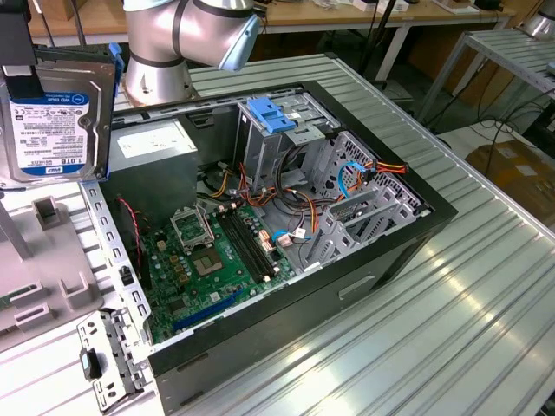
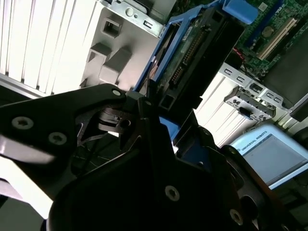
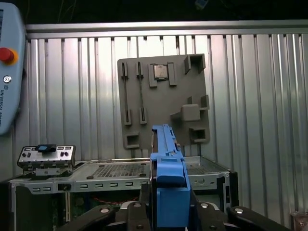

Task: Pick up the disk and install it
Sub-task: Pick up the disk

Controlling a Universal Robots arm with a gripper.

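Note:
The disk (image 1: 56, 121), a silver hard drive with a white and blue label and blue side rails, hangs in the air at the exterior view's upper left, above the table and left of the open computer case (image 1: 416, 227). My gripper (image 3: 169, 208) is shut on it, with its black fingers (image 3: 139, 211) pressing on both sides of the blue rail (image 3: 168, 168). In the second wrist view the disk (image 2: 192, 53) is seen edge-on, connector side showing, reaching out from the gripper body. The case's metal drive cage (image 1: 299, 139), with a blue handle (image 1: 276, 117) on top, stands at the back.
Inside the case are a green motherboard (image 1: 208, 260), a grey power-supply box (image 1: 156, 143) and loose cables (image 1: 364, 169). A grey parts tray (image 1: 35, 286) and a metal bracket (image 1: 108, 360) lie left of the case. A teach pendant (image 3: 9, 72) rests on the ribbed table.

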